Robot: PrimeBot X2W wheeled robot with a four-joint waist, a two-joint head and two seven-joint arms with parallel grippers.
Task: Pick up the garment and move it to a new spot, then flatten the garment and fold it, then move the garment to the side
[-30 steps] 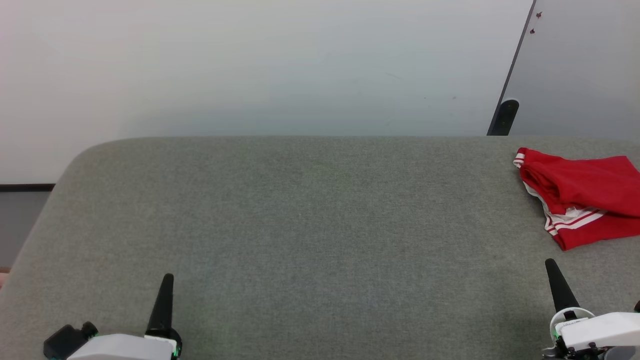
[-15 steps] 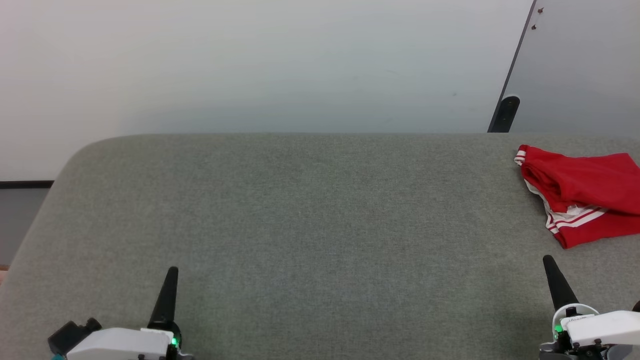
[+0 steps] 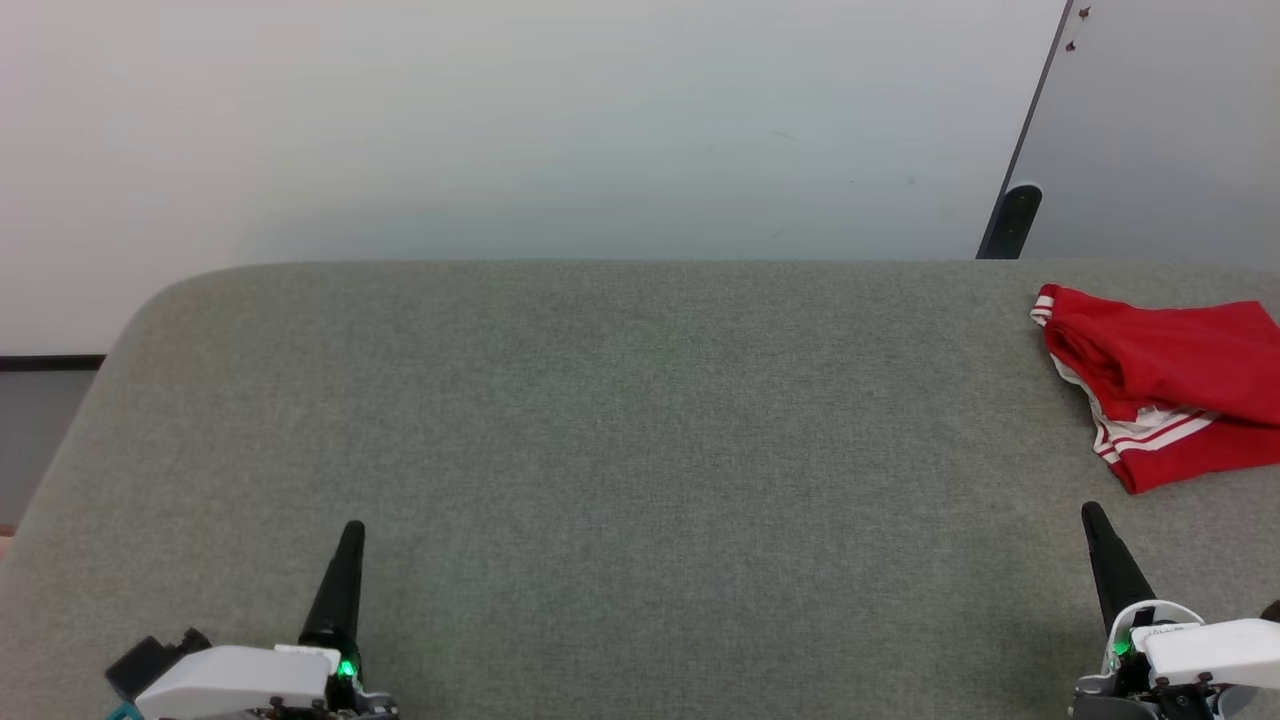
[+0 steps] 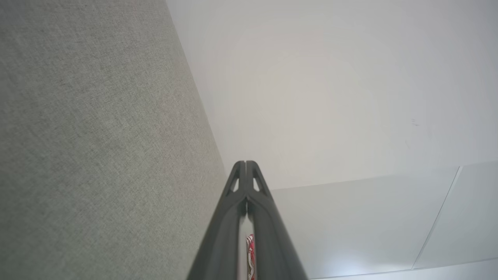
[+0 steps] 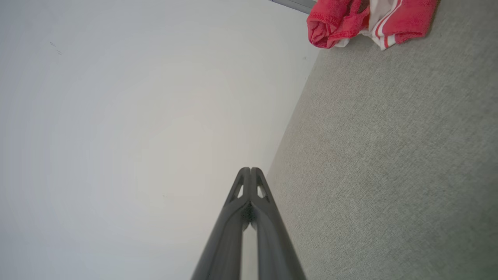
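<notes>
The garment [image 3: 1170, 385] is a red shirt with red-striped white trim. It lies folded in a bundle at the right edge of the grey padded table [image 3: 620, 420], partly cut off by the frame, and its lettering is hidden. In the right wrist view the garment [image 5: 350, 19] sits far ahead of the fingers. A red sliver of the garment [image 4: 250, 252] shows between the left fingers. My left gripper [image 3: 350, 530] is shut and holds nothing at the near left. My right gripper [image 3: 1090, 512] is shut and holds nothing, just short of the garment. Both pairs of tips meet, left gripper [image 4: 246, 163] and right gripper [image 5: 251, 169].
A pale wall stands behind the table's far edge. A grey panel with a black post [image 3: 1010, 220] rises at the back right. The table's left corner is rounded, with a dark skirting strip [image 3: 50, 362] beyond it.
The whole head picture has shifted slightly, so the camera moved. The left gripper has crept a little forward and right. The garment lies as before.
</notes>
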